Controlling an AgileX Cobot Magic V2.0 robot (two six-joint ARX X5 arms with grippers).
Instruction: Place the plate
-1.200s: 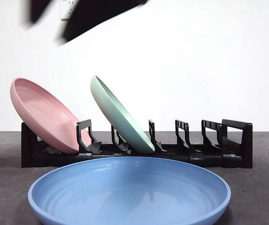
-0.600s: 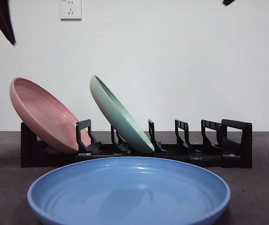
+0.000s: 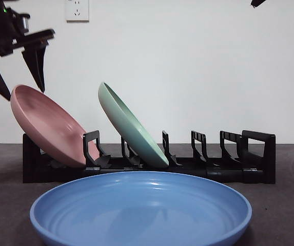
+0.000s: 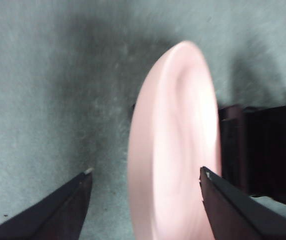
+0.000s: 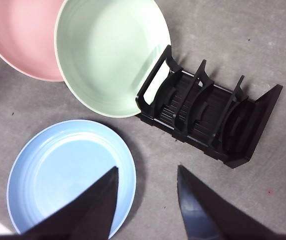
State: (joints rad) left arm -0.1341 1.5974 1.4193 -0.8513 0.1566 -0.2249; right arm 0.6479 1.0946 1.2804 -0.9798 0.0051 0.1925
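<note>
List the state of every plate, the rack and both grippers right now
Pink plate: leaning in rack's end slot.
Green plate: leaning in a rack slot.
Blue plate: flat on table.
Dish rack: four slots free.
Left gripper: open, straddling pink plate's rim.
Right gripper: open, raised above.

A bare test setup like a lab: plain white wall (image 3: 188, 77) with white power sockets (image 3: 77, 9), grey matte surface (image 3: 285, 215).
</note>
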